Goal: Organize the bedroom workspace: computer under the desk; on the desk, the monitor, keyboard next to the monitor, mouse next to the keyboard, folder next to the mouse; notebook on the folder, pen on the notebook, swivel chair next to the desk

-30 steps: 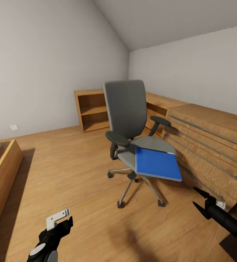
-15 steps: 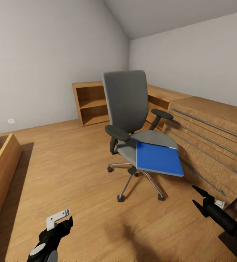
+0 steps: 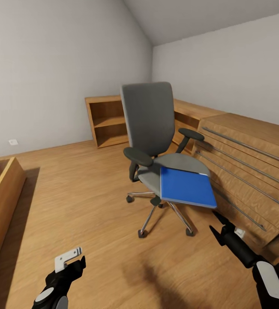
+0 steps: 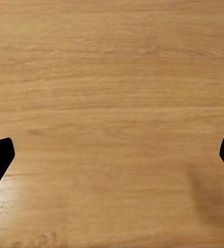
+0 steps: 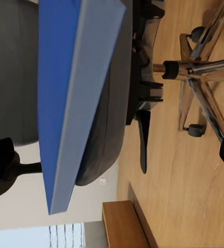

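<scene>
Reaching the right hand (image 3: pixel 216 224) up and forward toward the folder (image 3: pixel 186 188), closer to its near edge than half a second ago, fingers spread wide and holding nothing. Folder is lying flat on the swivel chair (image 3: pixel 150 128) seat, overhanging the front edge; the wrist view is looking along that edge (image 5: pixel 73 103). Left hand (image 3: pixel 73 257) is hanging low over the floor, wide apart, empty. Judging this as the folder pickup starting. No readable labels or writing.
</scene>
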